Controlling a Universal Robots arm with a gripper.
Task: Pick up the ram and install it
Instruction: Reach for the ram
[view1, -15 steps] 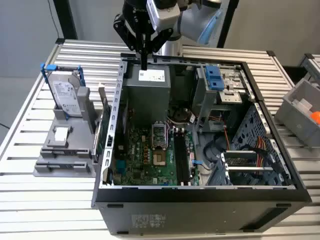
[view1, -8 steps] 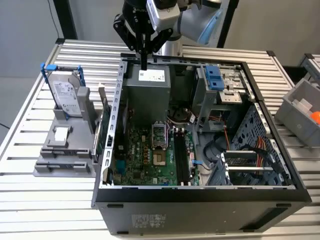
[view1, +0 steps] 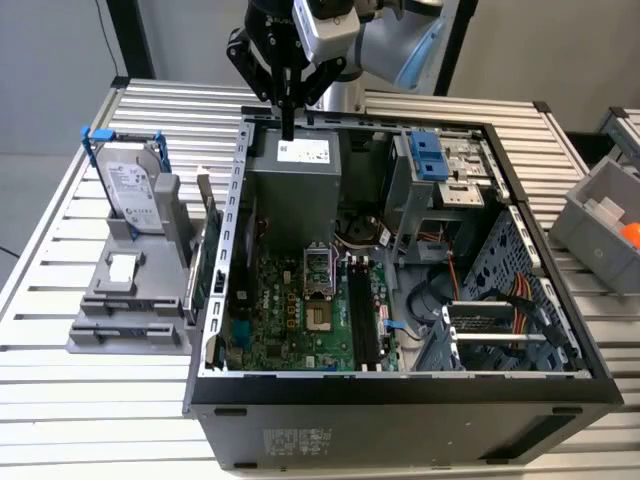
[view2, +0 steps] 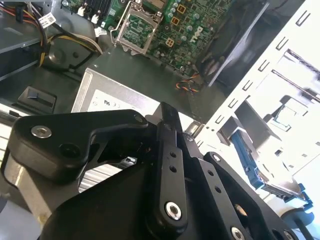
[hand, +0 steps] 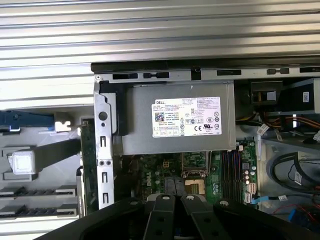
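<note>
Gripper (view1: 288, 126) closed, hanging over the power supply (view1: 295, 170) at the back edge of the open computer case (view1: 400, 395); ram (view1: 203, 255) outside the case.
Fingers pressed together in both wrist views (view2: 167, 114) (hand: 173, 199), tips pointing down at the labelled top of the power supply (hand: 177, 125); contact with it hard to judge. Green expansion card standing on edge in the gray holder (view1: 125, 300), just beside the case's outer wall on the exterior view's left, well apart from the gripper. Hard drive (view1: 130, 190) upright in the same holder. Motherboard (view1: 290, 320) exposed inside the case, black memory slots (view1: 360, 320) next to the CPU socket (view1: 318, 270). All on a slatted table (view1: 90, 400).
</note>
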